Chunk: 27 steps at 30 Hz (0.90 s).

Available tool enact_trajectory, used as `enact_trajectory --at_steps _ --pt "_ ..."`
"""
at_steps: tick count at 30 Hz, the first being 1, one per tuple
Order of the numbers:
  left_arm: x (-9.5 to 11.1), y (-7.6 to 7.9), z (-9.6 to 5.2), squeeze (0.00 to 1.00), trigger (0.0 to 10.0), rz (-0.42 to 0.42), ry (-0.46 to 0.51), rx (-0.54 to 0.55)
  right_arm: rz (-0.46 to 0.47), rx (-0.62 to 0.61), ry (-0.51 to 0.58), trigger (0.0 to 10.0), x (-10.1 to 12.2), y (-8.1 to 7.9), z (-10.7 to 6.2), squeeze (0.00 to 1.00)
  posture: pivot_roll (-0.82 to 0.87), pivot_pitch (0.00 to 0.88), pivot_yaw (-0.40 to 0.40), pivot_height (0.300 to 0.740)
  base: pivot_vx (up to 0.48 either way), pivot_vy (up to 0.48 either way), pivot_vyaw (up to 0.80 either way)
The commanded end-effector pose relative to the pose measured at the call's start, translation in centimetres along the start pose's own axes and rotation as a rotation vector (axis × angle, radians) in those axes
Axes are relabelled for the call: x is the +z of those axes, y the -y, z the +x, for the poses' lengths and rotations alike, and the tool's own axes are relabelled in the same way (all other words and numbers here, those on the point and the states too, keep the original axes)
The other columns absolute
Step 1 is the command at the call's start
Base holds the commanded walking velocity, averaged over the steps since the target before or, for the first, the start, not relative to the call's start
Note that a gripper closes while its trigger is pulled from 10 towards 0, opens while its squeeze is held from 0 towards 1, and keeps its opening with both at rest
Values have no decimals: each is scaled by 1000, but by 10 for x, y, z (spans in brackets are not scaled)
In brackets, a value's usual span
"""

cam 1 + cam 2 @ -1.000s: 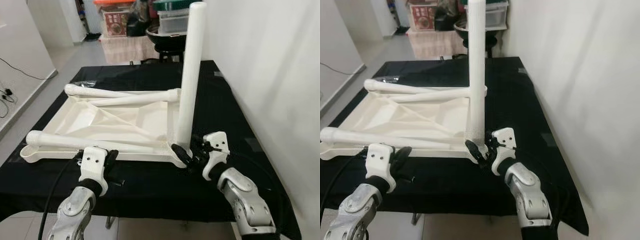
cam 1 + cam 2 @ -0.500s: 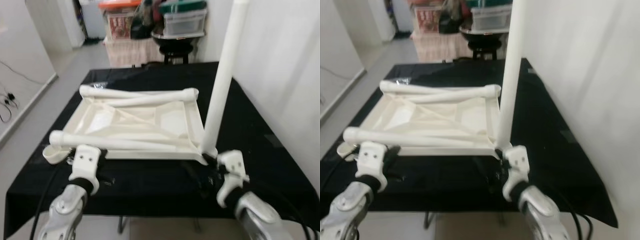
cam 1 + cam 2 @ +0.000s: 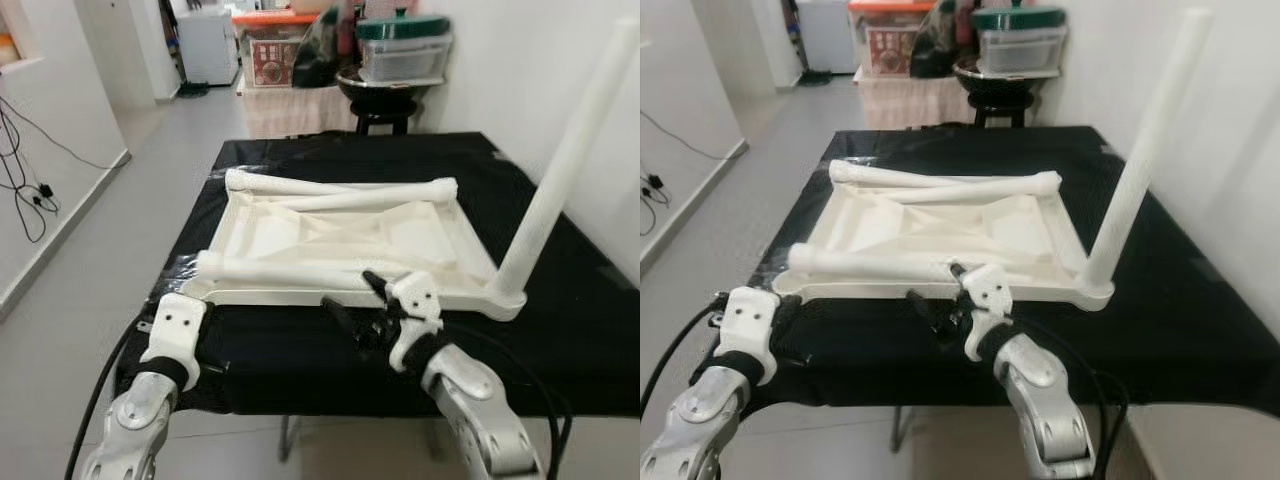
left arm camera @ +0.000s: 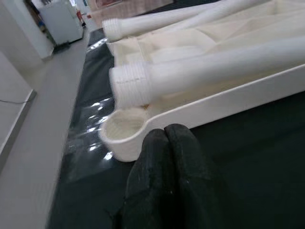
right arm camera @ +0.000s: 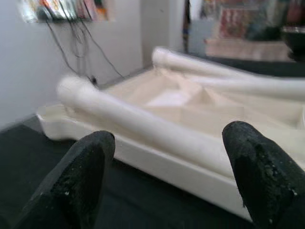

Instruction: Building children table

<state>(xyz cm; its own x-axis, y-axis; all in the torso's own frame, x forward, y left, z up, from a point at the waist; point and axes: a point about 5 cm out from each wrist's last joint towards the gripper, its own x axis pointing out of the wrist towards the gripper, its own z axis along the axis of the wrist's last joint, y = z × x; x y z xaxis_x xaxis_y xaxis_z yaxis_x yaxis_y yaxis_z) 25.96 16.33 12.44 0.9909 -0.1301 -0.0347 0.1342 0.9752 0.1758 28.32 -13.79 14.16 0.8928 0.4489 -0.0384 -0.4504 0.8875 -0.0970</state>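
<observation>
Clutter sits far beyond my grippers: a stool (image 3: 385, 100) and storage boxes (image 3: 405, 55) past the black-draped surface (image 3: 590, 330). My right gripper (image 3: 358, 308) hovers with fingers spread wide and nothing held, just before the near rim of the upturned white plastic tabletop (image 3: 350, 225). One smooth round leg (image 3: 565, 175) stands upright at the corner to its right; loose legs (image 3: 290, 268) lie across the tray. My left gripper (image 4: 167, 143), pinched together, hangs near the empty corner socket (image 4: 123, 131).
</observation>
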Motion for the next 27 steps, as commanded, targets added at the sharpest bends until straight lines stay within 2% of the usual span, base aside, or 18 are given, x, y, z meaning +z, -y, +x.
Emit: enact_trajectory --at_steps 1,5,10,12,15,19,23,27 --pt "-4 -7 0 0 10000 14 -20 20 -26 4 24 10000 4 -7 8 0 -34 0 36 740 0 476 0" --pt "-3 -7 2 0 10000 14 -16 14 -41 12 22 10000 4 -9 11 0 -34 0 42 740 0 475 0" --pt "-1 -4 3 0 10000 45 -10 -28 -47 -5 29 10000 3 -7 17 0 -30 0 40 740 0 0 0" --pt "-3 -1 3 0 10000 -7 -42 -82 -55 -19 36 10000 2 -7 20 0 -32 0 46 740 0 0 0" --pt "-4 1 3 0 10000 -21 -54 -112 -64 -39 43 10000 2 -5 22 0 -31 0 48 740 0 0 0" --pt "-3 0 4 0 10000 -20 -48 -101 -65 -48 45 10000 2 -5 24 0 -30 0 51 740 0 0 0" --pt "-1 -2 5 0 10000 37 -21 -93 -59 -57 46 10000 0 -3 28 0 -30 0 54 740 0 0 0" --pt "-1 0 6 0 10000 45 -11 -118 -45 -74 49 10000 -1 0 29 0 -32 0 55 740 0 0 0"
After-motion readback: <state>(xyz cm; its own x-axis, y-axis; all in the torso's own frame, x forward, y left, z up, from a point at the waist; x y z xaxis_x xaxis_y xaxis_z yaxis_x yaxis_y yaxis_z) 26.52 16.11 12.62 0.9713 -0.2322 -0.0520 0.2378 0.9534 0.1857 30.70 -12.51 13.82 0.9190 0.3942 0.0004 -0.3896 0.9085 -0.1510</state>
